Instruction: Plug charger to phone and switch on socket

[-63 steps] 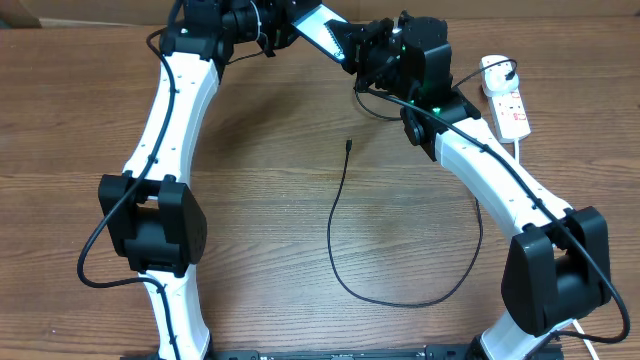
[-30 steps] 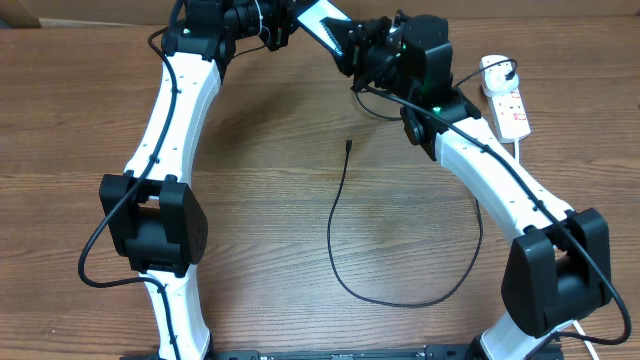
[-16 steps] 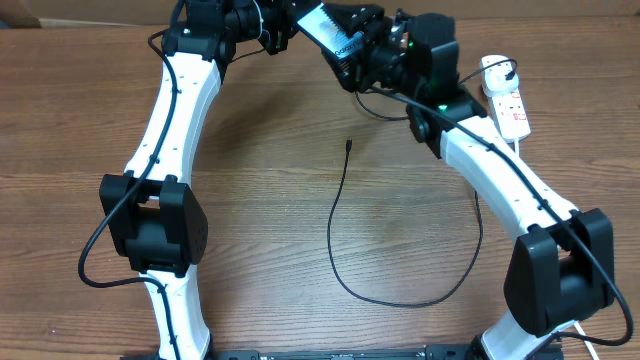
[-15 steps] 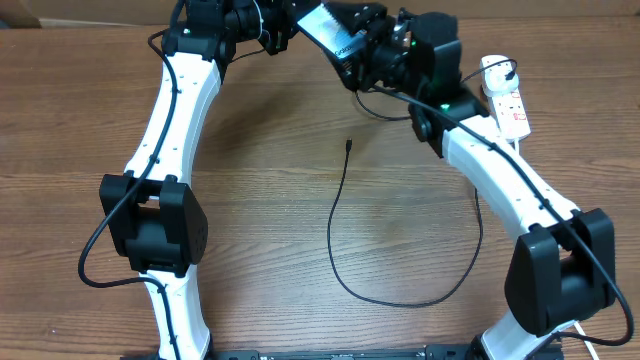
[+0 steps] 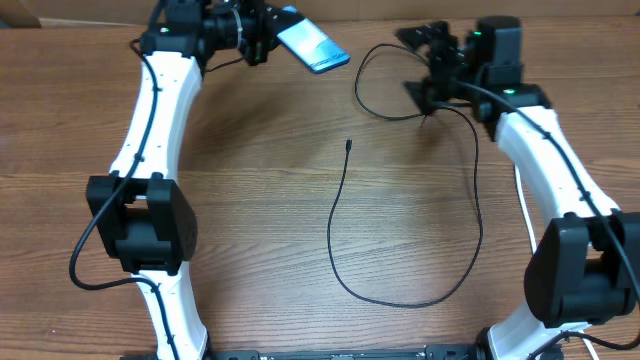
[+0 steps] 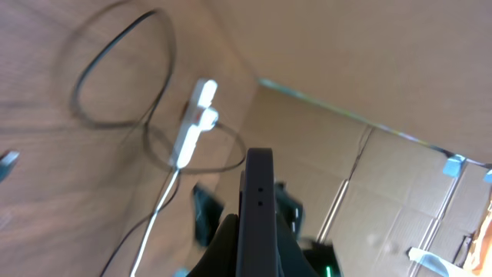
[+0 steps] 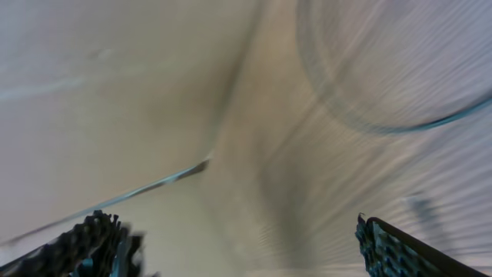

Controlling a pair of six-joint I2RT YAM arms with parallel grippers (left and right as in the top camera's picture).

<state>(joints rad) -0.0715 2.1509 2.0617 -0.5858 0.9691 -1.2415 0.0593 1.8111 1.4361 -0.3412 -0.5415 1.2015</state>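
Overhead: left pincer (image 5: 272, 28) clamped on phone (image 5: 313, 45), held above the bench (image 5: 250, 200), up-left of charger (image 5: 347, 147) tip. Left wrist: phone edge-on in the grip, socket (image 6: 192, 127) beyond. Right wrist: right pincer (image 7: 234, 231) spread wide, empty, blurred.

A brown wooden table (image 5: 250, 200) backs onto what looks like cardboard boxes (image 6: 400, 169).

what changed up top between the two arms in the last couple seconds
The right gripper opened, let go of the phone and drew back to the right. The left gripper closed on the phone and carried it a little to the left. The charger cable's loop and free tip stayed put.
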